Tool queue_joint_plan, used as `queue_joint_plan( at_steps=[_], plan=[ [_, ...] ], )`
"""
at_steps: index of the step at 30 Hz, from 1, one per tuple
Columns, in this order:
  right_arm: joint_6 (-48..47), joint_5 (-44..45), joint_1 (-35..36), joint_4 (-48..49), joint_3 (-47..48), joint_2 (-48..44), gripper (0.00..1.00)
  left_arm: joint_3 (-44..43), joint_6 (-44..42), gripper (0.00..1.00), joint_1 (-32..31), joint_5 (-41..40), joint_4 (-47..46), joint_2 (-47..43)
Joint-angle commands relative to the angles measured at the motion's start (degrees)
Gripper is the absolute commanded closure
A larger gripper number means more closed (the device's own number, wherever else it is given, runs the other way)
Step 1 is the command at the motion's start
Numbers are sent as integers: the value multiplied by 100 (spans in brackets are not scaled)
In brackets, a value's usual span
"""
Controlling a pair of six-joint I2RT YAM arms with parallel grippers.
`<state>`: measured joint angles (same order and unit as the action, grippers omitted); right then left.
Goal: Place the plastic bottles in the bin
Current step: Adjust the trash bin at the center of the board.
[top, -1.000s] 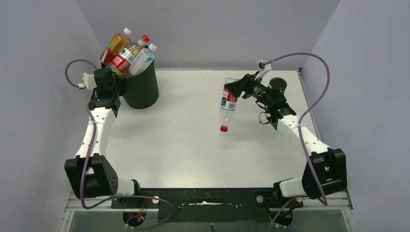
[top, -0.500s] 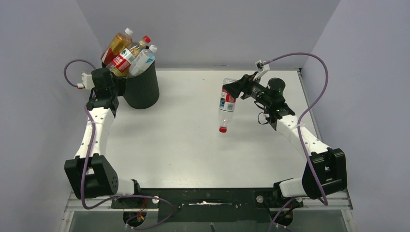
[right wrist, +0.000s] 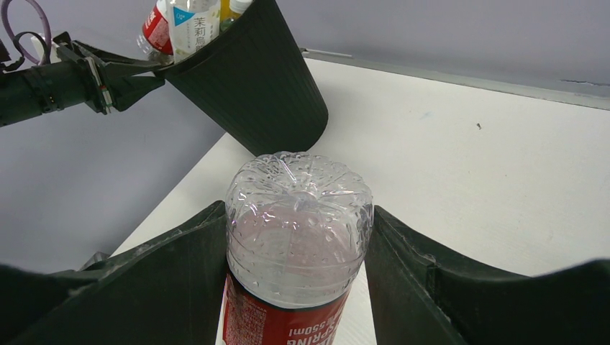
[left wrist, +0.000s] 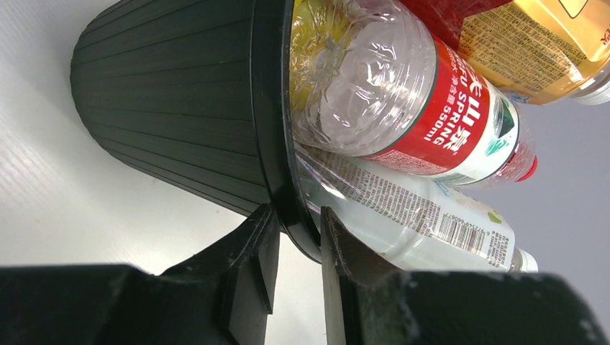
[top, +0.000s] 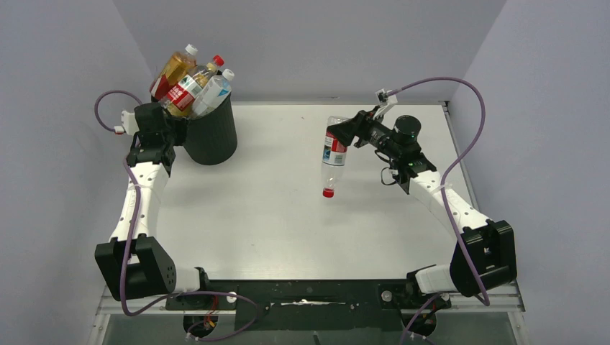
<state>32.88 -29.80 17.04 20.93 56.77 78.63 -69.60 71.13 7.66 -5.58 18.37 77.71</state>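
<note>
- Your left gripper (left wrist: 296, 241) is clamped on the bin (top: 212, 133) rim.
- Three bottles (top: 188, 86) poke out of the bin.
- Your right gripper (top: 339, 131) grasps one bottle (top: 331, 159), right of the bin.

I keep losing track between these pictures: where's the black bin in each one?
Top: bin at the table's far left corner.
Left wrist: bin fills the upper left, rim in the left end effector.
Right wrist: bin, upper left.
Shared landmark: red-label bottle sticking out of it.
</note>
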Motion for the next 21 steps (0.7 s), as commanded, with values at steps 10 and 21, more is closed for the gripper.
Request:
queue_joint_plan(
  at_steps=[10, 21],
  plan=[
    [-57, 325, 330, 133, 410, -237, 59, -93, -33, 90, -131, 290, -145, -628],
    [-197, 619, 635, -166, 538, -448, 59, 164, 131, 90, -397, 378, -184, -945]
  ],
)
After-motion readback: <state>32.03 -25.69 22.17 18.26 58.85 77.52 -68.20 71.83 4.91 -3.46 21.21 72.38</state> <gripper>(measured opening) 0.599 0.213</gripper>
